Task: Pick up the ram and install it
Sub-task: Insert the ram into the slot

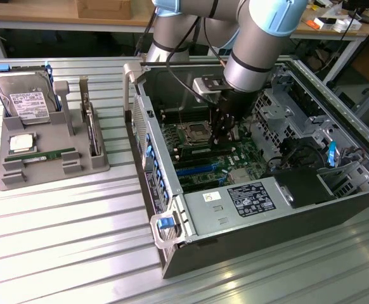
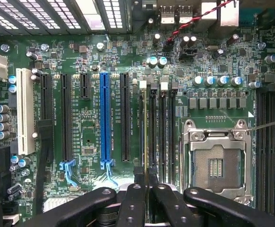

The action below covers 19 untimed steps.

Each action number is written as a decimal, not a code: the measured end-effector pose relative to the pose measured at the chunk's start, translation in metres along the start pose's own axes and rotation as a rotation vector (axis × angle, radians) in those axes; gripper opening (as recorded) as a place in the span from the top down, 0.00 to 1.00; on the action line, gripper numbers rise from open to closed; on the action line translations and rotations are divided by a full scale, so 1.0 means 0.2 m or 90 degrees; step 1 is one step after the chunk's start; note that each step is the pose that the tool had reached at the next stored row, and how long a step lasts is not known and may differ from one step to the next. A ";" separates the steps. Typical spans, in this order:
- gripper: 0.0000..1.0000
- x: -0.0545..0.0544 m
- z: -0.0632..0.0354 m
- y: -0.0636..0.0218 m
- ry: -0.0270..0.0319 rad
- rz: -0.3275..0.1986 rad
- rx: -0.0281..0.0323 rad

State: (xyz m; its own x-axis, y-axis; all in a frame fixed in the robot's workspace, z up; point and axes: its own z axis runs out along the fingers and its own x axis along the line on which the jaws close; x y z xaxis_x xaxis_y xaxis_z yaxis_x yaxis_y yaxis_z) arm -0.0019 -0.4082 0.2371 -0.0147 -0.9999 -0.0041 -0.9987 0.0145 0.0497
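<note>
My gripper (image 1: 221,136) reaches down into the open computer case (image 1: 172,253), just above the motherboard (image 2: 90,127). Its black fingers (image 2: 138,189) are shut close together on the ram (image 2: 146,142). I see the ram edge-on, as a thin strip running along the memory slot farthest from the empty processor socket (image 2: 216,163). It stands upright in line with that slot, which has a white clip (image 2: 143,85) at its far end. Whether it is seated in the slot I cannot tell.
More empty memory slots (image 2: 162,127) lie beside it, and a blue expansion slot (image 2: 104,123) further off. On the exterior view's left, a grey tray (image 1: 51,171) holds a hard drive (image 1: 26,101), a square silver chip (image 1: 21,143) and another green stick (image 1: 48,155).
</note>
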 end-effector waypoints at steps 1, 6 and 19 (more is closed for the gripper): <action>0.88 0.00 0.001 0.000 0.0000 0.000 0.0000; 0.88 0.00 0.006 0.015 -0.0001 0.000 0.0002; 0.74 0.00 0.002 0.014 -0.0003 0.000 0.0003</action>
State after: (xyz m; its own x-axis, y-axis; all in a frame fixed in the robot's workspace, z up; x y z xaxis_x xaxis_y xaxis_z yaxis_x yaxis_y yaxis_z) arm -0.0048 -0.4081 0.2368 -0.0146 -0.9999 -0.0046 -0.9987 0.0143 0.0492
